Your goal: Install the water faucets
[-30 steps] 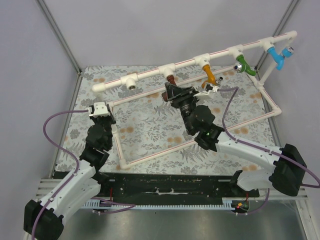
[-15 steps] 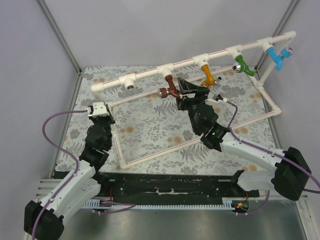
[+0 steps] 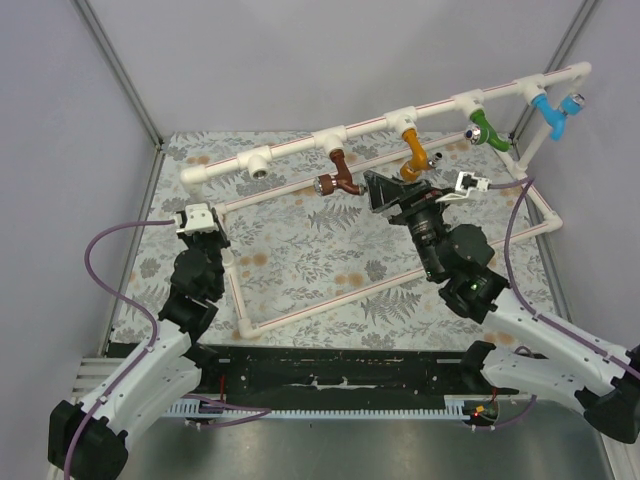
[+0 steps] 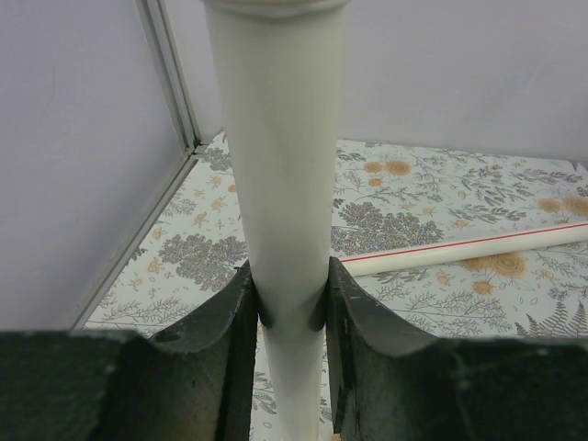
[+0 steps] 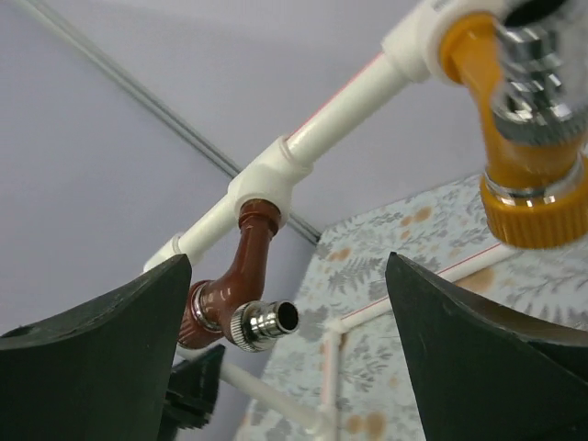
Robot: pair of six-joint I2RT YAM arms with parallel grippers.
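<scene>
Brown faucet (image 3: pixel 343 175), orange faucet (image 3: pixel 414 148) on pipe (image 3: pixel 297 149)

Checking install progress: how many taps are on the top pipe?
4. Brown tap left of centre, orange tap beside it, green tap further right, blue tap at the right end. None seem hidden.

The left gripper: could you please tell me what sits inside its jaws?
The left gripper is shut on a white frame pipe, which fills the gap between the jaws. The pipe's lower end is out of sight.
</scene>
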